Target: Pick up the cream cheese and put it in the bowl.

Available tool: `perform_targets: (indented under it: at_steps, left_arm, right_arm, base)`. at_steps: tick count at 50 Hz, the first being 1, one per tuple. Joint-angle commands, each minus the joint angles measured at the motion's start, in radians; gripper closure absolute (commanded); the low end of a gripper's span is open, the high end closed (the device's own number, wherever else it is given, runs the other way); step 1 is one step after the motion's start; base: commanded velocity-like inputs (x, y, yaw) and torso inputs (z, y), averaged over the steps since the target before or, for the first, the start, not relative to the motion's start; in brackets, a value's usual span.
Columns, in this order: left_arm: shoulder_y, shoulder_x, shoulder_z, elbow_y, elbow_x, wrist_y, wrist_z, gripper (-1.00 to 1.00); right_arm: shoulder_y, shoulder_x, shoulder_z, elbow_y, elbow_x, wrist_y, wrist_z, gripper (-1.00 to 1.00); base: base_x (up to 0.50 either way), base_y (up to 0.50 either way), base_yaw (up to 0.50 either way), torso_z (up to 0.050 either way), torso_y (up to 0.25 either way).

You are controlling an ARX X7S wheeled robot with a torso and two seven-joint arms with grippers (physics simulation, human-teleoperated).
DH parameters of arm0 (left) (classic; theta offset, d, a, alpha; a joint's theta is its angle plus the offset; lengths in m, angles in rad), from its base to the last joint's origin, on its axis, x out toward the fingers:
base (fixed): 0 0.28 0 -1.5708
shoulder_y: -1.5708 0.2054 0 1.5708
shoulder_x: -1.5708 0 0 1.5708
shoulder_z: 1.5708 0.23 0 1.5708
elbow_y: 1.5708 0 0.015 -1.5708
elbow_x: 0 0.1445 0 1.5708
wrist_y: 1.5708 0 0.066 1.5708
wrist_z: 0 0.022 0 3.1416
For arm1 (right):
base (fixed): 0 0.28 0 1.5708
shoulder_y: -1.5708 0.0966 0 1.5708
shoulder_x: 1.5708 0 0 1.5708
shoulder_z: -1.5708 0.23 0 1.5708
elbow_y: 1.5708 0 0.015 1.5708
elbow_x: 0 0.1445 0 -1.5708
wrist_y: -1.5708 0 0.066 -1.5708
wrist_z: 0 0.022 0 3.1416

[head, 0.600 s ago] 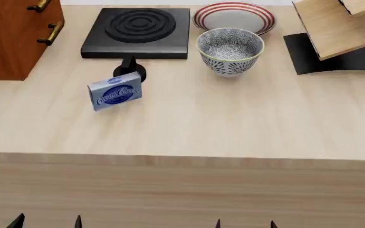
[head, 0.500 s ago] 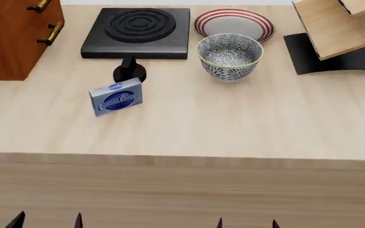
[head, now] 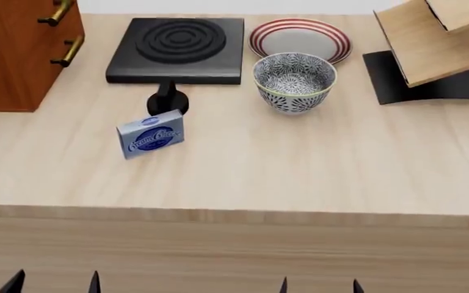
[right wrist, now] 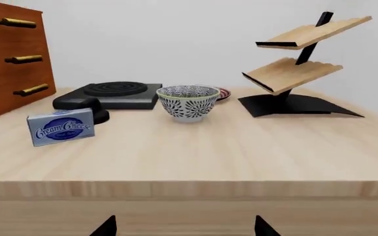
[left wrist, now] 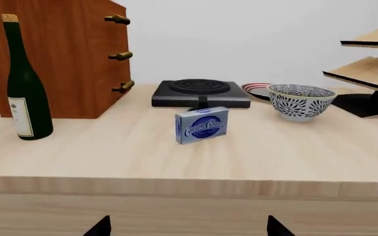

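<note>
The cream cheese (head: 151,134) (left wrist: 202,125) (right wrist: 61,127), a grey-silver box with a blue oval label, stands on edge on the wooden counter, left of centre. The bowl (head: 295,74) (left wrist: 300,101) (right wrist: 188,102), white with a dark floral pattern, sits behind it to the right. Both grippers hang low in front of the counter's front face, far from the box. My left gripper (head: 54,284) (left wrist: 186,228) is open and empty. Wide apart too are the fingertips of my right gripper (head: 320,285) (right wrist: 183,227), with nothing between them.
A black round-ringed burner plate (head: 178,41) with a black knob (head: 168,100) lies behind the box. A red-ringed plate (head: 300,38) sits behind the bowl. A wooden drawer cabinet (head: 19,49) stands far left, a green wine bottle (left wrist: 23,83) beside it, a tiered wooden rack (head: 434,43) far right.
The head view has shifted slightly, so the counter and its objects sit a little lower in the picture. The box and bowl have not moved on the counter. Both grippers stay open.
</note>
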Motion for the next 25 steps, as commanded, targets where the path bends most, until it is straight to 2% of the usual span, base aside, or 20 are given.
perform_targets:
  at_steps: [1, 25]
  left_arm:
    - [0.005, -0.020, 0.016, 0.033, -0.017, -0.026, -0.020, -1.00]
    - [0.054, -0.069, 0.034, 0.152, -0.085, -0.073, -0.012, -1.00]
  right_arm:
    - [-0.003, 0.019, -0.017, -0.013, 0.015, 0.004, 0.018, -1.00]
    - [-0.024, 0.044, -0.037, -0.035, 0.050, -0.015, 0.052, -1.00]
  base:
    - [0.00, 0.00, 0.00, 0.050, 0.000]
    - [0.00, 0.00, 0.00, 0.050, 0.000]
